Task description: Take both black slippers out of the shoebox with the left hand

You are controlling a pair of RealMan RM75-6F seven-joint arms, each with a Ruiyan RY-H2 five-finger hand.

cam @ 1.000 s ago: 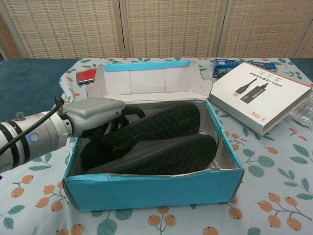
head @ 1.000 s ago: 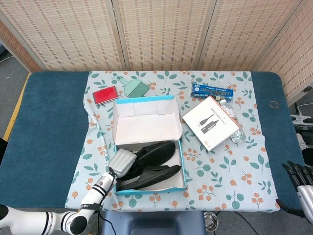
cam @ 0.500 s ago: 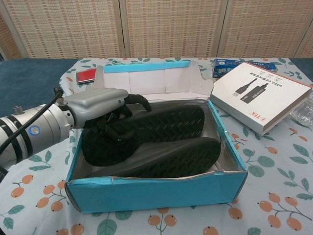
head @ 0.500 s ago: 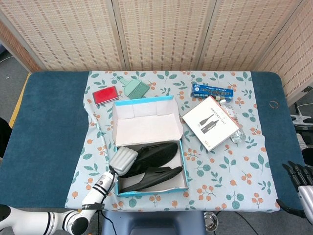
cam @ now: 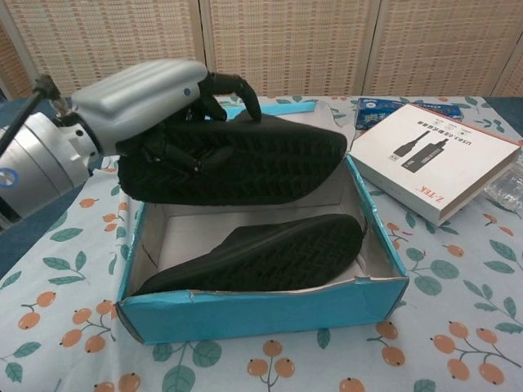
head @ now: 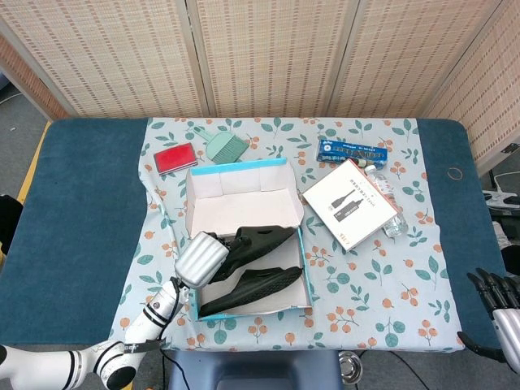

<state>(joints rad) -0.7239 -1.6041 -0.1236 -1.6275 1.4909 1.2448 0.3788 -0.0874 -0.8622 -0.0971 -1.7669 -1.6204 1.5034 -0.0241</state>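
Lifting first black slipper [cam: 245,159] clear of shoebox [cam: 261,314]: our left hand [cam: 143,94] clamps its heel end, sole toward chest camera, to clear rim. Second slipper [cam: 261,257] lies inside, tilted. Bare tablecloth [head: 154,268] left of box for set-down. Right hand [head: 497,294] idle at table edge, fingers apart.

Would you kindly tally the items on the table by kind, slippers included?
Slippers: 2 (held, boxed)
Shoebox: 1
White box: 1
Blue box: 1
Red case: 1
Green brush: 1
Water bottle: 1
Total: 8
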